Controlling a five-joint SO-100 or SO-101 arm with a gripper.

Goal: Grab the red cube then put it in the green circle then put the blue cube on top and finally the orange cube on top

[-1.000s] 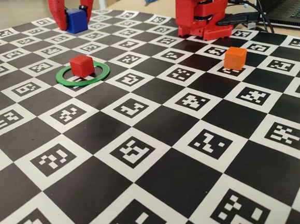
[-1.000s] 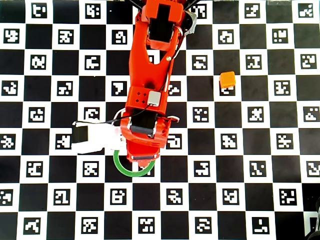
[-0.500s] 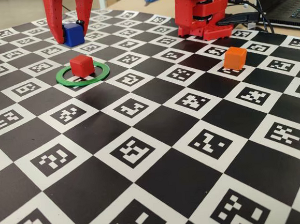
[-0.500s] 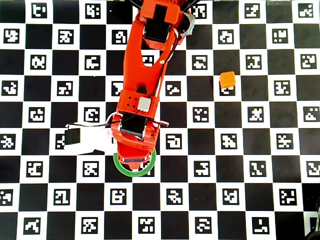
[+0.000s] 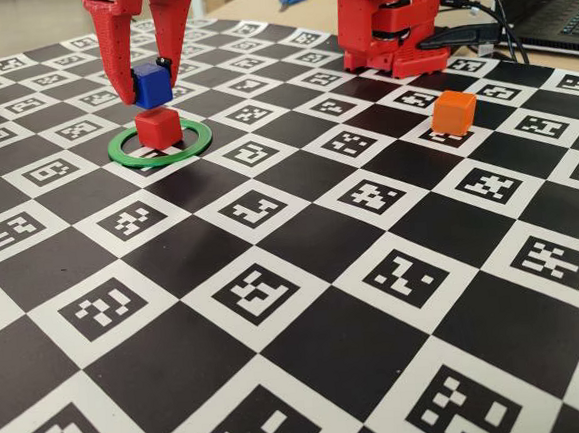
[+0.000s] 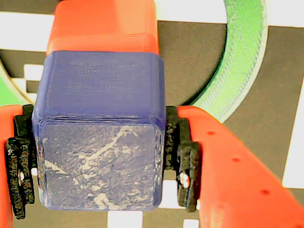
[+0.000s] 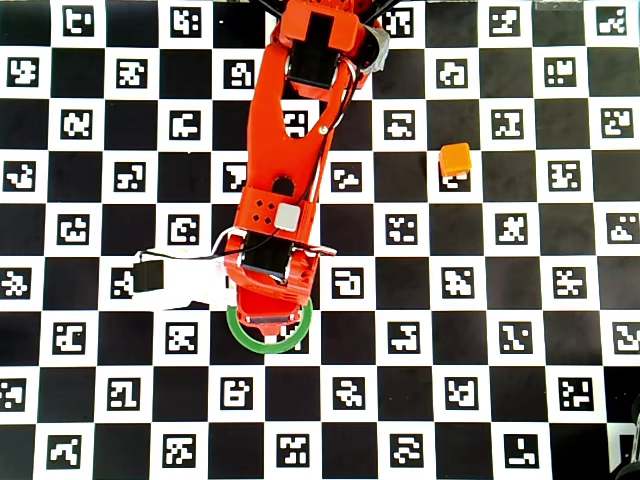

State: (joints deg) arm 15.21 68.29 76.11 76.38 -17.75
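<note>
The red cube (image 5: 158, 126) sits inside the green circle (image 5: 160, 146) on the checkered board. The blue cube (image 5: 151, 84) hangs just above the red cube, with my gripper (image 5: 144, 79) shut on it. In the wrist view the blue cube (image 6: 99, 137) fills the space between the black pads (image 6: 183, 161), with the red cube (image 6: 102, 26) right beyond it and part of the green circle (image 6: 237, 61) to the right. The orange cube (image 5: 454, 111) rests alone at the right. In the overhead view the arm (image 7: 290, 180) hides both stacked cubes; the green circle (image 7: 240, 335) and orange cube (image 7: 455, 159) show.
The red arm base (image 5: 389, 18) stands at the back of the board. A laptop (image 5: 554, 5) and cables lie at the back right, scissors (image 5: 291, 0) behind the board. A white wrist camera mount (image 7: 180, 282) sticks out left of the arm.
My gripper carried the blue cube toward the green circle, and it now hangs right over the red cube.
</note>
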